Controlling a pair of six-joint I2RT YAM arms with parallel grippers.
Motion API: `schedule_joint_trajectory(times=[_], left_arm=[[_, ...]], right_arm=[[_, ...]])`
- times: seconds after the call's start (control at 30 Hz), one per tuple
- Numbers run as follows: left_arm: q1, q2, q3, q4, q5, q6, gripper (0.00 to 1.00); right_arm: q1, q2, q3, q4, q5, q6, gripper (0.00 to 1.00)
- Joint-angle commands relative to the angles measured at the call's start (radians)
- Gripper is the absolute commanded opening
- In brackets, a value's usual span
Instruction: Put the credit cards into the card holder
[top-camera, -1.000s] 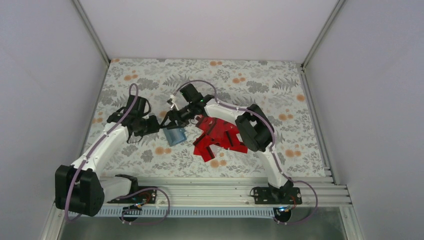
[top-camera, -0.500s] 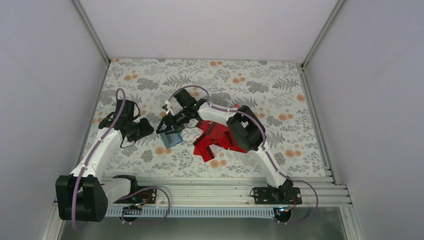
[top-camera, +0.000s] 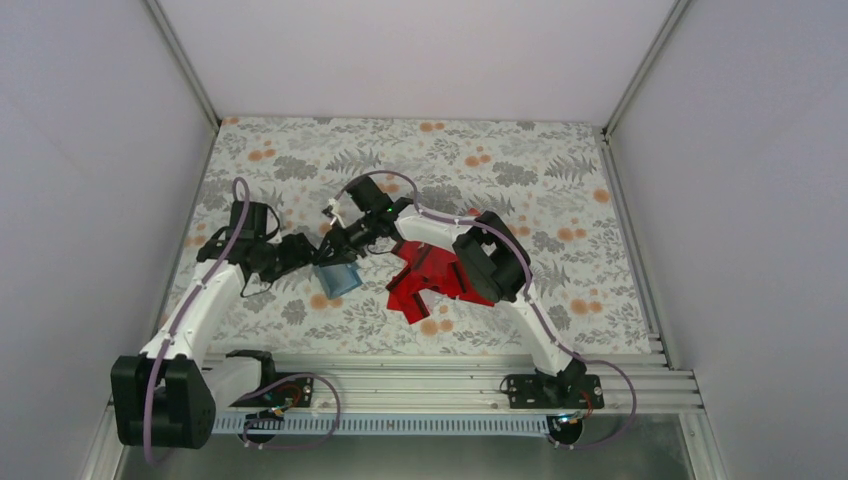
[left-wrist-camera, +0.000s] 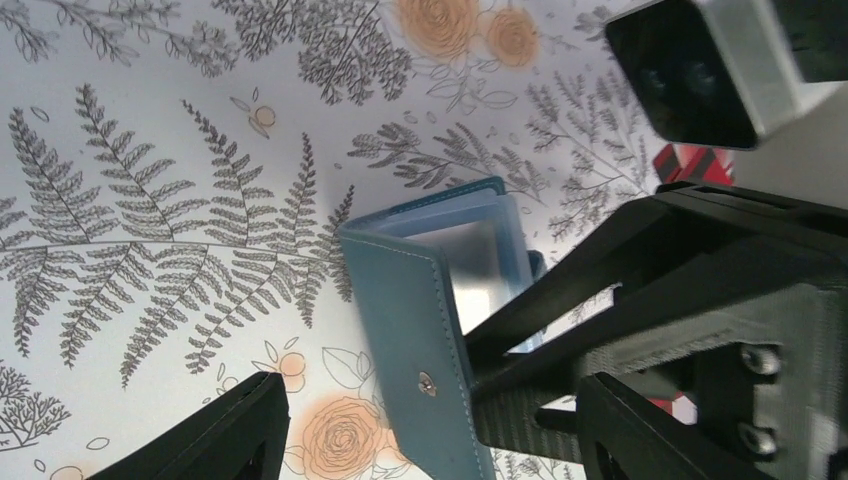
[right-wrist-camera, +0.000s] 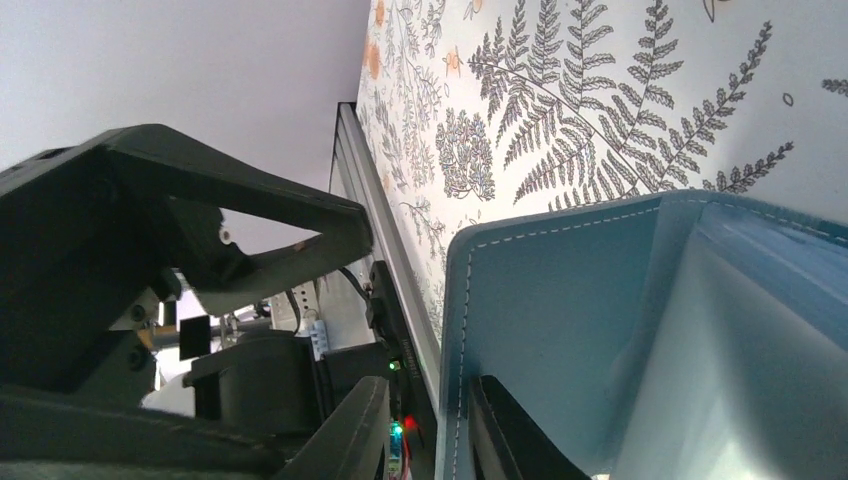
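The teal-blue card holder (top-camera: 339, 279) lies left of centre on the floral table, one cover lifted. In the left wrist view the card holder (left-wrist-camera: 415, 320) stands half open, with clear sleeves inside. My right gripper (top-camera: 334, 250) is closing on the raised cover's edge (right-wrist-camera: 540, 300), one finger on each side of it. My left gripper (top-camera: 297, 250) is open and empty just left of the holder, its fingers (left-wrist-camera: 225, 435) straddling the holder's near end. Several red credit cards (top-camera: 432, 280) lie in a loose pile right of the holder, partly under the right arm.
The right arm's elbow (top-camera: 492, 262) hangs over the card pile. The right wrist camera (left-wrist-camera: 705, 65) sits close above the holder in the left wrist view. White walls enclose the table on three sides, and an aluminium rail (top-camera: 420, 385) runs along the near edge.
My left gripper pulled back to the left, then came right again towards the holder. My right gripper shifted slightly left and nearer, taking the holder's cover with it.
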Motion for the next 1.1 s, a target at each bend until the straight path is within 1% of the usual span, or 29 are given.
schedule_joint_trajectory(times=[0.0, 0.23, 0.33, 0.57, 0.77, 0.93, 0.97, 1.07], left_arm=[[0.002, 0.038, 0.011, 0.006, -0.007, -0.029, 0.72], [0.003, 0.076, -0.030, 0.074, 0.037, -0.066, 0.70], [0.009, 0.102, -0.038, 0.093, 0.040, -0.067, 0.65], [0.032, 0.150, -0.045, 0.116, 0.040, -0.078, 0.52], [0.037, 0.169, -0.029, 0.111, 0.041, -0.066, 0.51], [0.038, 0.176, -0.048, 0.112, 0.035, -0.068, 0.41], [0.038, 0.177, -0.054, 0.119, 0.042, -0.068, 0.37], [0.039, 0.181, -0.071, 0.145, 0.063, -0.069, 0.23]], right_arm=[[0.016, 0.011, 0.012, 0.013, -0.030, 0.002, 0.20], [0.036, 0.030, 0.000, 0.014, -0.041, -0.014, 0.10], [0.039, 0.031, 0.001, 0.020, -0.042, -0.013, 0.10], [0.040, 0.035, 0.000, 0.023, -0.036, -0.012, 0.10], [0.041, 0.030, -0.003, 0.029, -0.030, -0.009, 0.10], [0.041, 0.032, -0.002, 0.033, -0.028, -0.004, 0.10], [0.041, 0.032, -0.002, 0.033, -0.028, -0.004, 0.10], [0.041, 0.030, -0.001, 0.031, -0.024, -0.004, 0.10]])
